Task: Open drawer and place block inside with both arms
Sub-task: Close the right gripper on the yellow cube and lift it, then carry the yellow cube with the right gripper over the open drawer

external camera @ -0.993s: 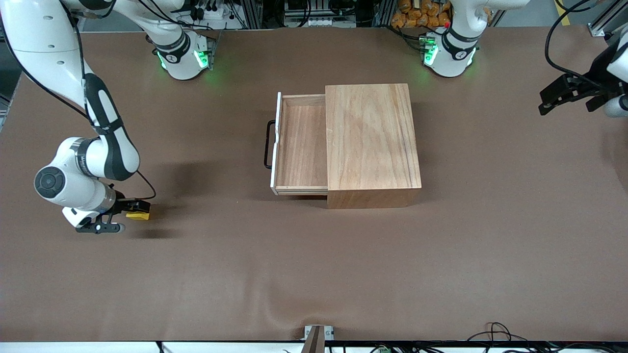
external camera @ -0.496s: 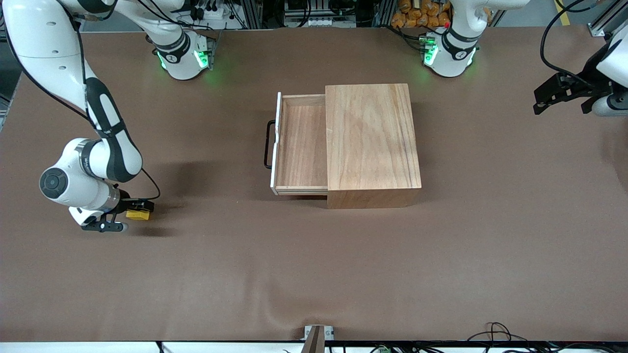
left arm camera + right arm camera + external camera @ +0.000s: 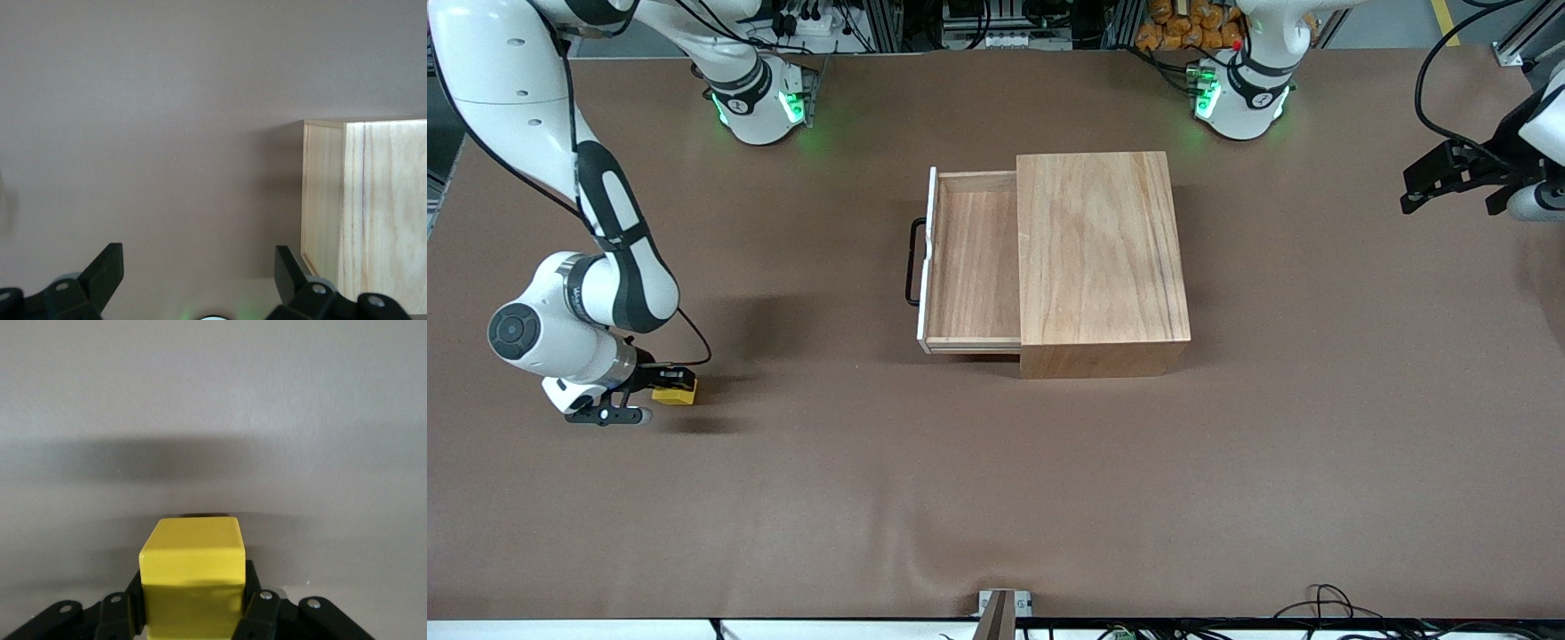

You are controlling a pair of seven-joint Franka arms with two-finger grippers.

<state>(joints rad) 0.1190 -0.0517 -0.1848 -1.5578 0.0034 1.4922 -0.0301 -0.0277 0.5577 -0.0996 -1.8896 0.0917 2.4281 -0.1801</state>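
Block (image 3: 191,577) small, bright yellow, clamped in right gripper (image 3: 660,389) jaws; left gripper (image 3: 199,277) jaws apart, waiting.

Even, fairly bright overhead light fills my workspace, with no harsh glare on the matte brown table (image 3: 996,498). Soft-edged shadows fall beneath my right arm (image 3: 596,222) and along the wooden box (image 3: 1103,258). Green glow from my bases (image 3: 760,107) tints the nearby tabletop. The front view is sharp throughout. In my right wrist view the yellow block (image 3: 192,577) is crisp and casts a broad, diffuse shadow band. My left wrist view is dimmer and slightly soft.
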